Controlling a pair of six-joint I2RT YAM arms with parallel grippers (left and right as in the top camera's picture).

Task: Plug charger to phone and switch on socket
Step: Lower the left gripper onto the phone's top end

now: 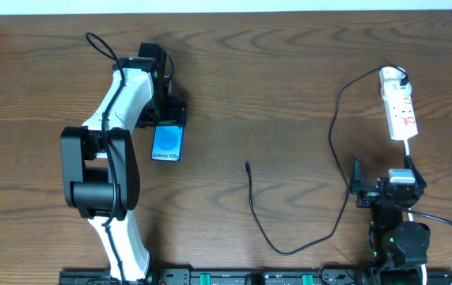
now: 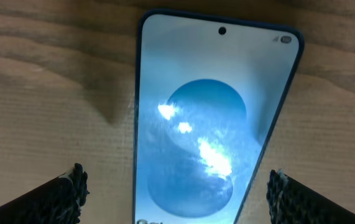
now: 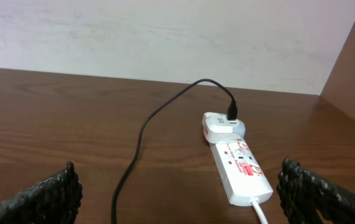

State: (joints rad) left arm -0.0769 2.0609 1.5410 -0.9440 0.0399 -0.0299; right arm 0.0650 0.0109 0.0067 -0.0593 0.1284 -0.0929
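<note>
Left fingers (image 2: 65, 193) spread wide astride the phone (image 2: 214, 124), flat on the tabletop (image 1: 273, 63). Right fingers (image 3: 46, 196) gape empty, facing the socket (image 3: 242, 168). Best play: clamp the phone's long edges squarely, steadying it for the charger tip (image 1: 247, 165) lying well apart.

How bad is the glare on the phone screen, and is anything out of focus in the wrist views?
Left wrist: white glare patches streak the phone screen, and the left fingers sit dark and soft at the bottom corners. Overhead: the screen reads evenly blue, no glare. Right wrist: the socket is sharp, while the right fingers blur in the foreground.
</note>
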